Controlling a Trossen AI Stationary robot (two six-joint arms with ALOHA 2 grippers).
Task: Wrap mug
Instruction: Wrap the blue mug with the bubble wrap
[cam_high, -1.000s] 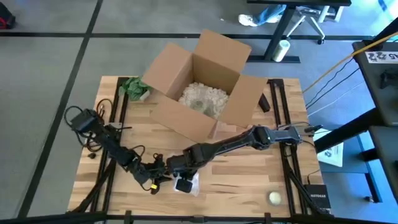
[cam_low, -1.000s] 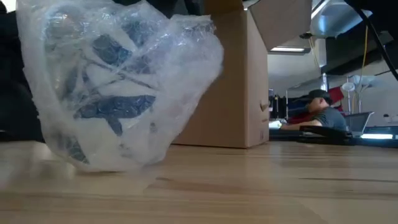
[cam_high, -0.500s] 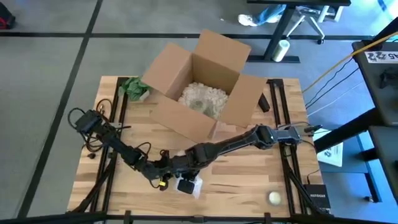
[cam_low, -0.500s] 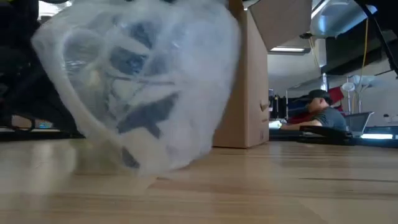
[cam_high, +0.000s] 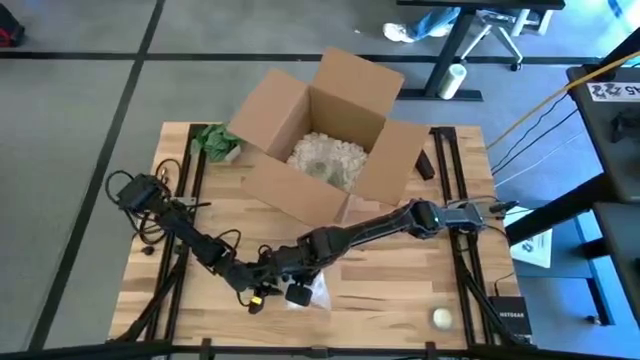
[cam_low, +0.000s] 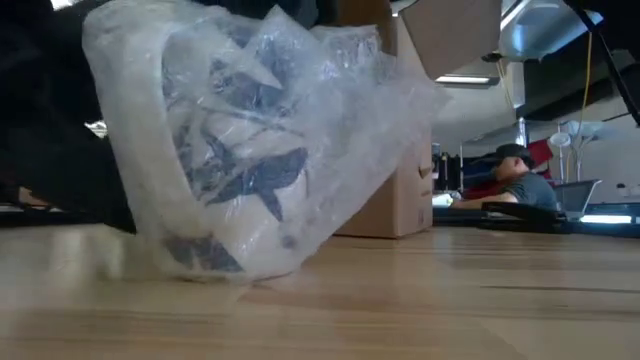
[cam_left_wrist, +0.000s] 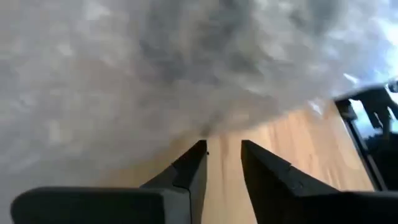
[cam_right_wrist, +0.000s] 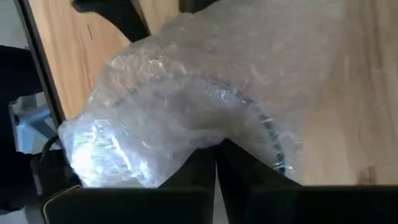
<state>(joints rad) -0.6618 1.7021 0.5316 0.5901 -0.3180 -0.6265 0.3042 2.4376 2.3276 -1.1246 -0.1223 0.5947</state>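
Wrapped mug (cam_low: 240, 160) tilted further; right end effector (cam_high: 293, 283) clamped on wrap.

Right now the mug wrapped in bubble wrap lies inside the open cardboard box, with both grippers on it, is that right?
Not quite. The high view shows the mug in its bubble wrap on the bare table, near its front edge, outside the cardboard box. The left gripper and right gripper are both at it.
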